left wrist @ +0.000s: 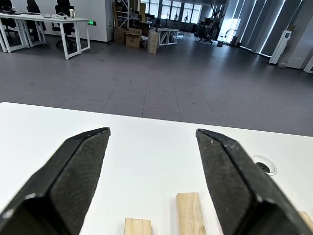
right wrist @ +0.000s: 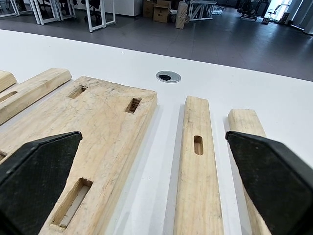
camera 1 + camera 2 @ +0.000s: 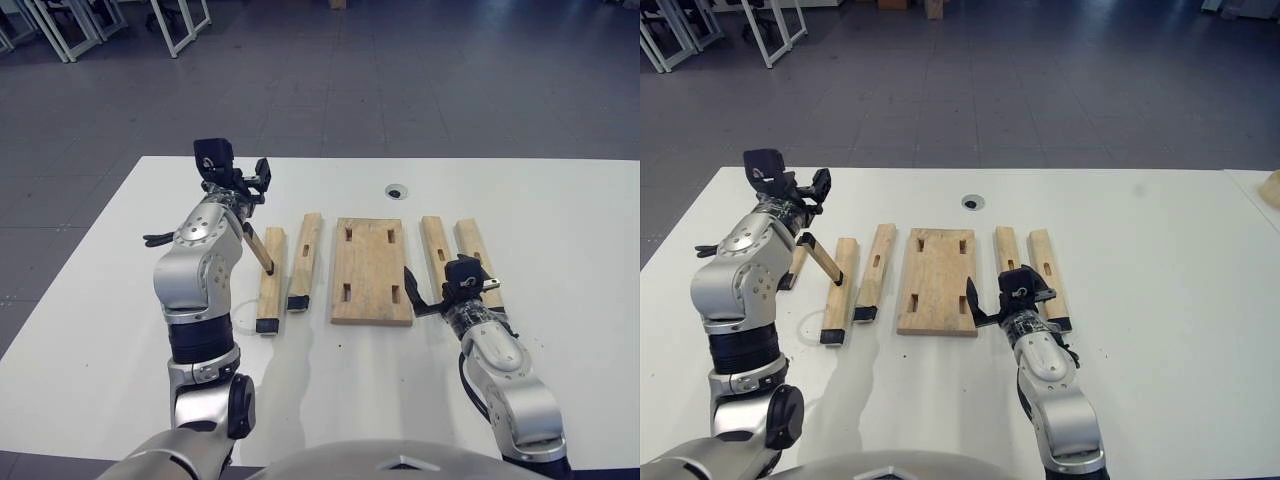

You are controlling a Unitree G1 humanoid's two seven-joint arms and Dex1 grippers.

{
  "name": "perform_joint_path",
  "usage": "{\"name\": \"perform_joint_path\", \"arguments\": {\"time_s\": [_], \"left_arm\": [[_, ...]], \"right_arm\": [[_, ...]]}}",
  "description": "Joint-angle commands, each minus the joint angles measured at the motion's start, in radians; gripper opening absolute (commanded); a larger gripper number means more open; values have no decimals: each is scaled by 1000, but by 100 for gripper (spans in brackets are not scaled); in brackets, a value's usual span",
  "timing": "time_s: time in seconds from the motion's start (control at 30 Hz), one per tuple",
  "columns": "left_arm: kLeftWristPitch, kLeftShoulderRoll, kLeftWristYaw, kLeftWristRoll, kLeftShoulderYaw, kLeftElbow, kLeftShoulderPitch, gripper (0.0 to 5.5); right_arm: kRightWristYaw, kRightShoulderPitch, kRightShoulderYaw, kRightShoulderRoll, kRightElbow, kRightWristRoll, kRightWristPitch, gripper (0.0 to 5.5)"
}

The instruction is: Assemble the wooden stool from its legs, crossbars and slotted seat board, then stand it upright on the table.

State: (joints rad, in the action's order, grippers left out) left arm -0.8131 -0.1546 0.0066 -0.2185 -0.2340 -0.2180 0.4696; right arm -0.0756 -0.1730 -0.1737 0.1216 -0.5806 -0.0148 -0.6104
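Note:
The slotted seat board (image 3: pixel 371 268) lies flat mid-table. Two legs (image 3: pixel 271 283) (image 3: pixel 304 260) lie to its left and two more (image 3: pixel 436 250) (image 3: pixel 478 258) to its right. A thin crossbar (image 3: pixel 259 251) lies aslant, one end over the leftmost leg; another piece (image 3: pixel 795 266) shows partly behind my left arm. My left gripper (image 3: pixel 240 180) is raised above the table left of the legs, open and empty (image 1: pixel 152 137). My right gripper (image 3: pixel 450 287) hovers low at the board's near right corner, open, spanning the board (image 2: pixel 98 117) and the nearest slotted leg (image 2: pixel 197 147).
A round cable hole (image 3: pixel 397 190) sits in the white table (image 3: pixel 560 220) beyond the board. The tabletop is bare at the far right and along the near edge. Desks and frames stand far off on the grey floor.

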Motion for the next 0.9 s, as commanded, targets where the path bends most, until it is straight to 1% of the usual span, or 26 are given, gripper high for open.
{"name": "perform_joint_path", "arguments": {"time_s": [0.03,0.13,0.2,0.27,0.33,0.4,0.5,0.7,0.8,0.9], "left_arm": [[1,4,9,-17,-10,-61,30,327],[-45,-24,43,-57,-71,-150,181,327],[-77,-27,57,-77,-102,-159,211,327],[-101,4,60,-83,-107,-135,118,327],[-90,39,48,-75,-75,-84,-11,327],[-35,63,23,-54,-25,-11,-129,327],[50,68,7,-32,6,66,-198,327],[98,11,4,-33,-7,53,-110,327],[66,-22,23,-63,-39,-56,-6,327],[-12,-40,44,-104,-65,-204,91,327]], "right_arm": [[-6,10,8,4,-6,0,-4,550],[-6,5,9,6,-12,-2,-5,550],[-4,4,6,5,-13,-4,-6,550],[-5,10,4,4,-9,-4,-8,550],[-4,14,3,1,-5,-4,-8,550],[-1,20,3,-3,0,-4,-7,550],[3,24,4,-8,6,-4,-5,550],[6,23,13,-9,9,-2,-3,550],[0,17,18,-3,1,0,-7,550],[0,8,22,1,-9,1,-12,550]]}}
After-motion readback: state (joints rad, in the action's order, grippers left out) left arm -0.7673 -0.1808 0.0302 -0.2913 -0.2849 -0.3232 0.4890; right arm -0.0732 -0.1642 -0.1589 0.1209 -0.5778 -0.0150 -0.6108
